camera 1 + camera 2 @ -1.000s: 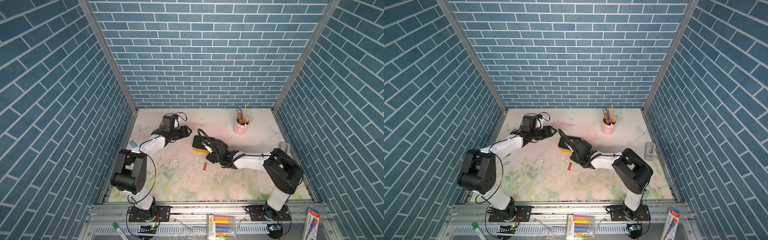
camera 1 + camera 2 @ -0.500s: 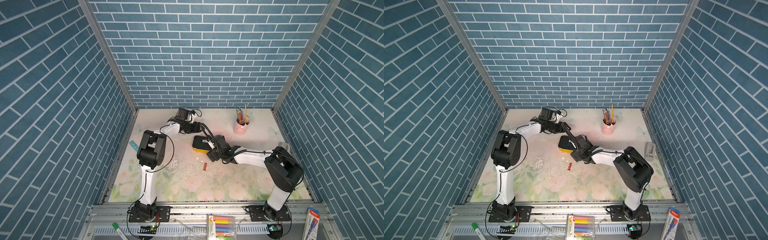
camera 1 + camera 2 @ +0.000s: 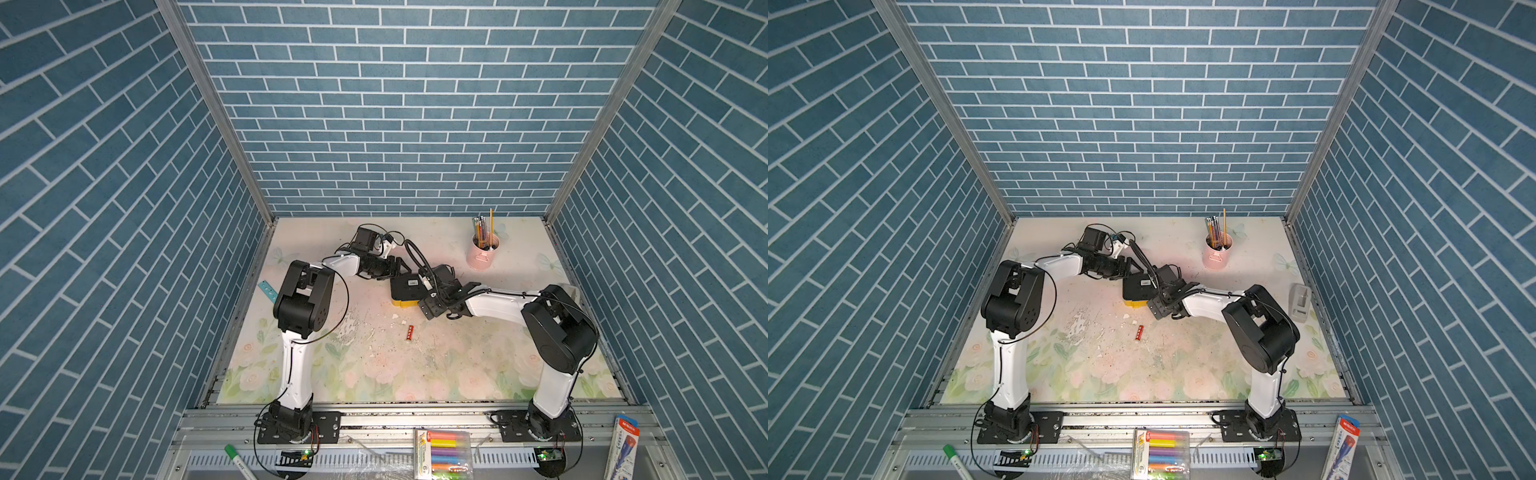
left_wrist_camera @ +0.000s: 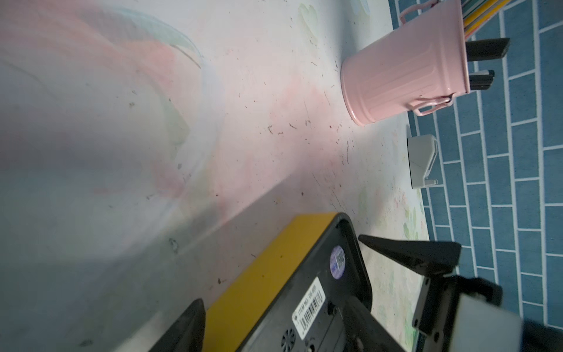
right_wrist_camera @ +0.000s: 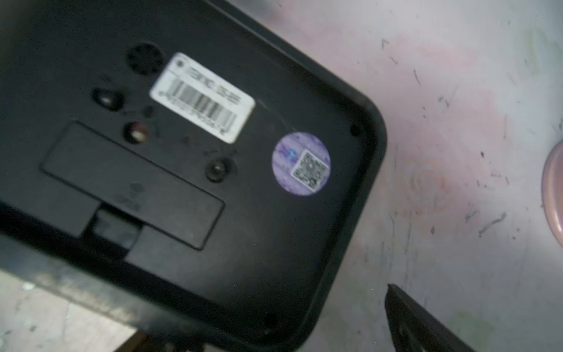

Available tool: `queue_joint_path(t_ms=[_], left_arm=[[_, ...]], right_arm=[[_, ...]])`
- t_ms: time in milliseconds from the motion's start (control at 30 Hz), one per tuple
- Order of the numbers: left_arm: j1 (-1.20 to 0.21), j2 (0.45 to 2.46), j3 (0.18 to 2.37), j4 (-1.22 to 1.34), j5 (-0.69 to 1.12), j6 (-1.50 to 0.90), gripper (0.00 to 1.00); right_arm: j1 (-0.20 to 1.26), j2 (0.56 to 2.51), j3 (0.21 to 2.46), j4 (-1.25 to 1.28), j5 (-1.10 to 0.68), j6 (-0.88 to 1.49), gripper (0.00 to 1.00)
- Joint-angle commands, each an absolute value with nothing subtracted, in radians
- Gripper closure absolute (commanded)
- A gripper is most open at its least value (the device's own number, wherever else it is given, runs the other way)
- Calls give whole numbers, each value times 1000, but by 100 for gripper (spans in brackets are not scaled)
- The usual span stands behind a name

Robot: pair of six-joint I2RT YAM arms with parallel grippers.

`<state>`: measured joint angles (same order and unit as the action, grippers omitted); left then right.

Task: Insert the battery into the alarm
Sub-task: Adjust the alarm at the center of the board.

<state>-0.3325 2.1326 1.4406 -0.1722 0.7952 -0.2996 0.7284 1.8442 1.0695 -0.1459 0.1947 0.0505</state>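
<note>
Jaws spread, left gripper (image 3: 400,268) and right gripper (image 3: 424,294) flank the face-down alarm (image 3: 405,286) to brace it; next move likely calls for opening its battery cover (image 5: 131,183), battery (image 3: 410,332) lying apart

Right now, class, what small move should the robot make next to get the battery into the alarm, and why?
Probably close the left gripper on the alarm, whose end sits between its open jaws. The alarm lies back up, its battery cover looks shut, the battery lies apart on the table, and the open right gripper is low at the alarm's right end.
</note>
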Motion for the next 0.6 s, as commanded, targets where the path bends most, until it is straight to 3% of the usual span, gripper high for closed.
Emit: queue_joint_path(t_ms=[0, 567], left_arm=[[-336, 2068, 1387, -132, 836, -300, 28], [-459, 1917, 1117, 56, 759, -431, 29]], right_arm=[[706, 1873, 1123, -214, 201, 111, 3], [608, 1911, 1236, -372, 172, 155, 7]])
